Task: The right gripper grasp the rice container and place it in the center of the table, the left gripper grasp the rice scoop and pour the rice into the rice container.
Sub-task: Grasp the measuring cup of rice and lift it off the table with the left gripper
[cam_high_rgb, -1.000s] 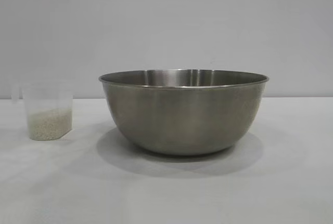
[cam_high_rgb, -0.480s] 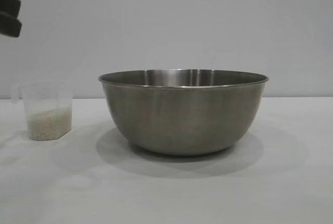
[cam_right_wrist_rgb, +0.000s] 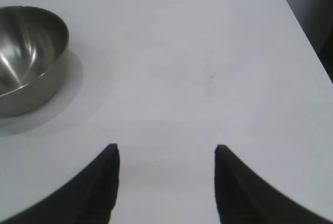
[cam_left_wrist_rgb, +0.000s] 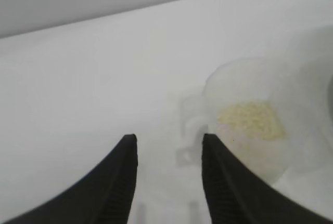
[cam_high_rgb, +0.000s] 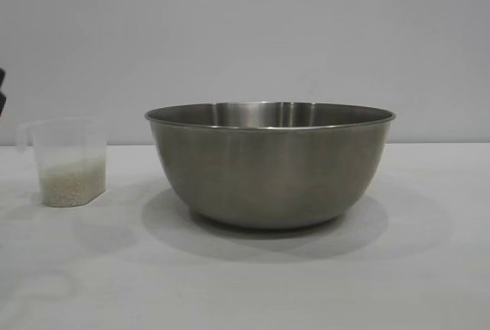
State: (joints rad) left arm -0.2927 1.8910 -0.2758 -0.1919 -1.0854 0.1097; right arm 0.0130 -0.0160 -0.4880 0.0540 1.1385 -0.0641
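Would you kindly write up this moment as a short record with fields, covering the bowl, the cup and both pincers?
bowl: steel bowl upright on the white table, nothing seen inside
cup: clear plastic cup upright, apart from the bowl, handle turned away from it
rice: a shallow layer of rice in the cup
left pincer: left pincer open, empty, aimed at the cup's handle, not yet on it
right pincer: right pincer open, empty, over bare table, away from the bowl
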